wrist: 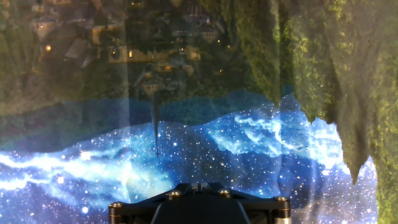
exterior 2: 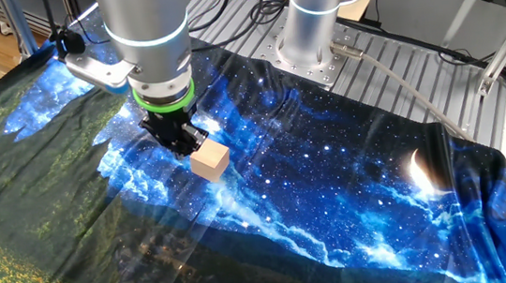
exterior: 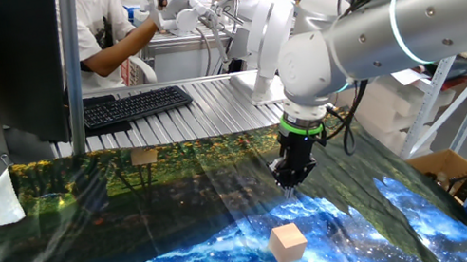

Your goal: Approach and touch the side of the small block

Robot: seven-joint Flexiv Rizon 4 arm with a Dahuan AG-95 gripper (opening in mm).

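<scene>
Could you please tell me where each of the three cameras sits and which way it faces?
One fixed view: past the cloth's near edge, facing the keyboard and a seated person; arm and gripper above the small block.
The other fixed view: high on the opposite side, looking down; gripper beside block.
Hand view: on the hand, facing cloth; only part of the gripper shows.
Both fixed views share block, gripper, cloth.

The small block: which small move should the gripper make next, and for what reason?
Probably a short move down and toward the small block, stopping at its side. In one fixed view the gripper hangs above the printed cloth with cloth showing between it and the block. The other fixed view shows them close, but contact cannot be confirmed. The hand view does not show the block.
</scene>
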